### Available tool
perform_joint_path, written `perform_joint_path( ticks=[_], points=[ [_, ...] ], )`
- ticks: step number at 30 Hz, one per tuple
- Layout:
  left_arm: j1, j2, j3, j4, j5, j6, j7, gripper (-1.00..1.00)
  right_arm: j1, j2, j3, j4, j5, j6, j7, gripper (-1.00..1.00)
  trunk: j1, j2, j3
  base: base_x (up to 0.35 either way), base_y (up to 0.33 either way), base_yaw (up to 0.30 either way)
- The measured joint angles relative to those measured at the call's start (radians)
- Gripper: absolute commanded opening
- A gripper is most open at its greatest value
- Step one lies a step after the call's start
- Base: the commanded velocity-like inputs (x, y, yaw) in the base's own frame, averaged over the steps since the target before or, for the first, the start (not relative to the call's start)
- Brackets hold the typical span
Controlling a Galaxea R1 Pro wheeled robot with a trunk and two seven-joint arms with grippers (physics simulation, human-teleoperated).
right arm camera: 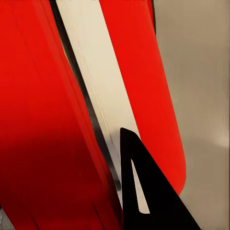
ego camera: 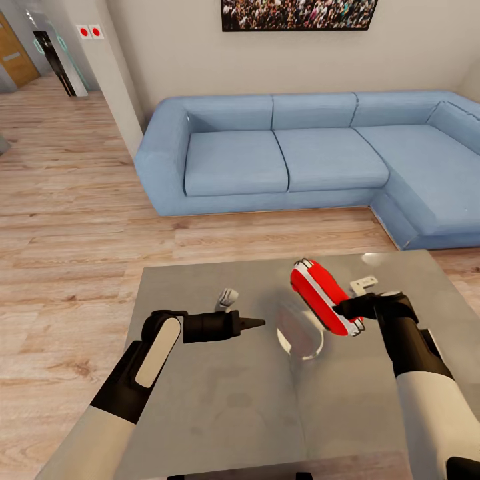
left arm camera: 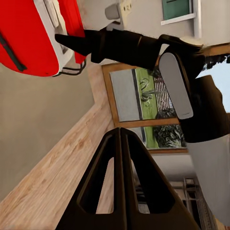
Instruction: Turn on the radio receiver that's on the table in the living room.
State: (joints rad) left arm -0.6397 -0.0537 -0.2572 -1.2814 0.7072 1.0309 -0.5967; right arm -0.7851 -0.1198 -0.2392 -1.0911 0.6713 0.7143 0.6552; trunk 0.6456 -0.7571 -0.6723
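The head camera looked forward and down from above both arms, across the grey surface [ego camera: 200, 400] to the blue sofa [ego camera: 300, 160] and the framed picture [ego camera: 299, 13] on the wall beyond. The left wrist camera, rolled sideways, looked along the closed left hand [left arm camera: 120, 143] over the surface toward a window [left arm camera: 143, 105], taking in the radio [left arm camera: 33, 38] and the right arm [left arm camera: 143, 48] from a short way off. The right wrist camera sat very close against the radio [right arm camera: 48, 120], one finger [right arm camera: 143, 191] in the foreground. All three views shared the radio [ego camera: 323, 293] and the surface near it.
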Motion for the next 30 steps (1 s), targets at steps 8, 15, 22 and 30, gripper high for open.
perform_joint_path(
  ticks=[8,15,22,30],
  points=[
    [0.000,0.000,0.000,0.000,0.000,0.000,0.000,-1.00,0.000,0.004,-0.040,0.078,-0.001,-0.044,-0.020,-1.00,0.000,0.000,0.000,0.000,0.000,0.000],
    [0.000,0.000,0.000,0.000,0.000,0.000,0.000,-1.00,0.000,0.006,-0.081,0.145,-0.001,-0.083,-0.026,-1.00,0.000,0.000,0.000,0.000,0.000,0.000],
    [0.000,0.000,0.000,0.000,0.000,0.000,0.000,-1.00,0.000,0.008,-0.084,0.170,-0.001,-0.095,-0.037,-1.00,0.000,0.000,0.000,0.000,0.000,0.000],
    [0.000,0.000,0.000,-0.001,0.000,0.000,0.000,-1.00,0.000,0.008,-0.084,0.179,-0.004,-0.096,-0.037,-1.00,0.000,0.000,0.000,0.000,0.000,0.000]
  ],
)
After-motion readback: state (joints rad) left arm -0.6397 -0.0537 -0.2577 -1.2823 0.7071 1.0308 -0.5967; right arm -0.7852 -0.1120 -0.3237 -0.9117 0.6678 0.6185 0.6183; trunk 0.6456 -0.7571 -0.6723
